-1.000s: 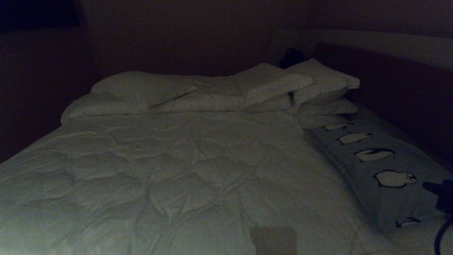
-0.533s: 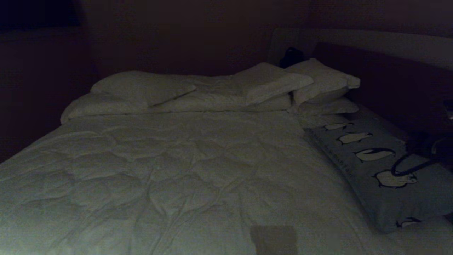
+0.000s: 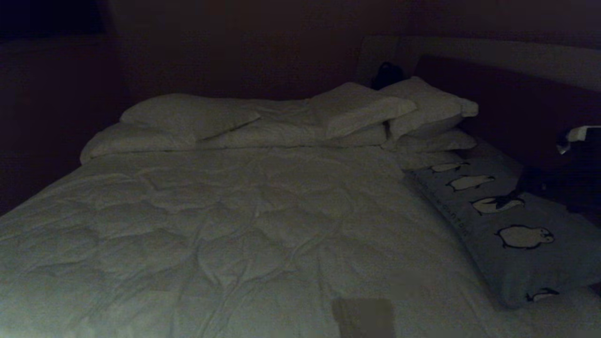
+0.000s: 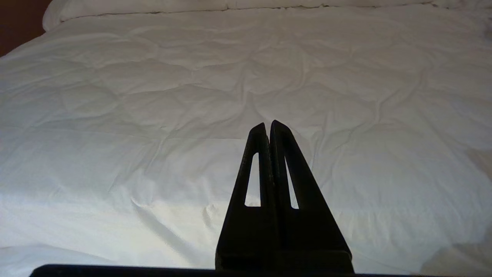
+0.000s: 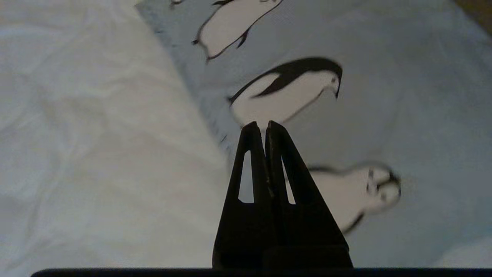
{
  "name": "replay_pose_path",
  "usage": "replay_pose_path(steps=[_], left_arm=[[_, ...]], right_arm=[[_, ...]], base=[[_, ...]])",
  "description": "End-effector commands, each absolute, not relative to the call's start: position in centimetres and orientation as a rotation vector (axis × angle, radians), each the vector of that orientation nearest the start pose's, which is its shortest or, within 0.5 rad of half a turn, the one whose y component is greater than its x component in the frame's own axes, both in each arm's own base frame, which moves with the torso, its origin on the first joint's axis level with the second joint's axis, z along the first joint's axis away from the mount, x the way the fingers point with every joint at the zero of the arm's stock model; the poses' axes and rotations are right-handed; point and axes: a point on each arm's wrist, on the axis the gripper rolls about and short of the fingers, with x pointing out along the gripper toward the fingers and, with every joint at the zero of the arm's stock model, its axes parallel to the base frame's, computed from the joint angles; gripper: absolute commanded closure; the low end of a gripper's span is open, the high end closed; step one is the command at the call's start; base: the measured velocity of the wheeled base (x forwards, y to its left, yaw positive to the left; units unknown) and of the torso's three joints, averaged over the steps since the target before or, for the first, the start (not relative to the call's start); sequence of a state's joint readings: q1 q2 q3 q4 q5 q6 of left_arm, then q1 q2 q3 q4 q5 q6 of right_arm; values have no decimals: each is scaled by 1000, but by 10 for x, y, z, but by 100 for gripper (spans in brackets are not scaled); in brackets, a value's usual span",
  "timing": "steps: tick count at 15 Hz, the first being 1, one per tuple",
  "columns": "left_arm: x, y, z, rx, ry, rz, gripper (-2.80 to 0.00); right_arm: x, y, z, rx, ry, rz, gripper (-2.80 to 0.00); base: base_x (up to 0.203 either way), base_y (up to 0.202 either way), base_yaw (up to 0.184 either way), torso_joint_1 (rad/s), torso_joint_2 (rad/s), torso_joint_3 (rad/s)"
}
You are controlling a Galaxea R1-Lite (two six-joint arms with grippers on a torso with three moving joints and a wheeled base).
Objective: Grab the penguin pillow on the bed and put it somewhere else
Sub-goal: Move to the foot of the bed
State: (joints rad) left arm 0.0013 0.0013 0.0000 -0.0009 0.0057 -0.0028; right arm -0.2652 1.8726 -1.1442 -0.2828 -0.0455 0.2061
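The left gripper (image 4: 268, 125), fingers pressed together, hangs over the white comforter (image 4: 153, 115). On the bed (image 3: 235, 225) the penguin pillow (image 3: 512, 225) lies along the right edge, its long axis running from the near edge toward the white pillows (image 3: 357, 112). The right gripper (image 5: 260, 125), fingers pressed together, hangs above it, tips over one of the printed penguins; a second ago the arm was nearer the pillow's near end

The long rectangular grey-blue penguin pillow (image 3: 512, 220) is showing a row of black-and-white penguins and dark lettering along one edge. The white quilted comforter (image 3: 225, 220) is showing wrinkled stitched panels. The plain pillows (image 3: 188, 117) are looking white against a dark reddish-brown headboard (image 3: 512, 108).
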Motion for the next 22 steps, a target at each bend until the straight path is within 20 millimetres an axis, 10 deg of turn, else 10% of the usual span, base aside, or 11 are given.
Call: replay_pose_path(steps=[1, 17, 18, 22], left_arm=[[-23, 0, 76, -2, 0, 8, 0], [-23, 0, 76, -3, 0, 8, 0], [-23, 0, 76, -3, 0, 8, 0], [-23, 0, 76, -3, 0, 8, 0]], right_arm=[[368, -105, 165, 193, 451, -348, 0], [441, -164, 103, 141, 480, -384, 0], [442, -167, 102, 141, 477, -389, -280], [449, -172, 101, 139, 463, -392, -280]], base=[[0, 0, 0, 0, 0, 0], [0, 0, 0, 0, 0, 0], [0, 0, 0, 0, 0, 0], [0, 0, 0, 0, 0, 0]])
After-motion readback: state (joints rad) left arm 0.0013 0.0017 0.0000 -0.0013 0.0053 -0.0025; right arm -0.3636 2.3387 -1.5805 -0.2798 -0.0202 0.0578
